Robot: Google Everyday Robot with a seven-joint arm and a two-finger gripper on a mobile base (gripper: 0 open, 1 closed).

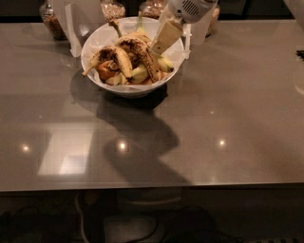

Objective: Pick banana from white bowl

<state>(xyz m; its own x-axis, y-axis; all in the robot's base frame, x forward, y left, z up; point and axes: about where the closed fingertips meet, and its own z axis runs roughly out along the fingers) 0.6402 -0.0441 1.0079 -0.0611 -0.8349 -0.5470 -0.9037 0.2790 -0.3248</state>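
Starting at upper left of frame: glass jar (49,20) w/ brownish grain at the table's back edge, a white upright panel (72,29) just right of it. Grey glossy table (228,95) fills most of the frame.

White bowl (93,47) sits upper centre-left on the table, wide and round, full of fruit. On the bowl's left side lies a shorter banana (113,56), yellow w/ dark patches, tip hanging over the left rim. Under it are an orange piece (104,72) and pale green chunks (140,74).

Banana (142,53), the task obj, lies on top of the pile at bowl centre. It is long, curved and yellow w/ many brown-black spots, running from upper left to lower right, all inside the bowl.

Gripper (157,46) is over the bowl's right half. It is cream-coloured and slants down-left from a white wrist housing (189,6) at top centre-right. Its lower end is at the banana's right side; contact unclear. Open or closed: can't tell from this angle.

More grain jars (112,9) stand behind the bowl along the top edge. A thin white post (187,42) stands just right of the bowl rim.

Dark arm shadow (137,128) spreads over the table from under the bowl toward bottom centre, w/ small light spots (122,145) reflected nearby. A dark obj (300,53) is cut off at the right edge; not identifiable.
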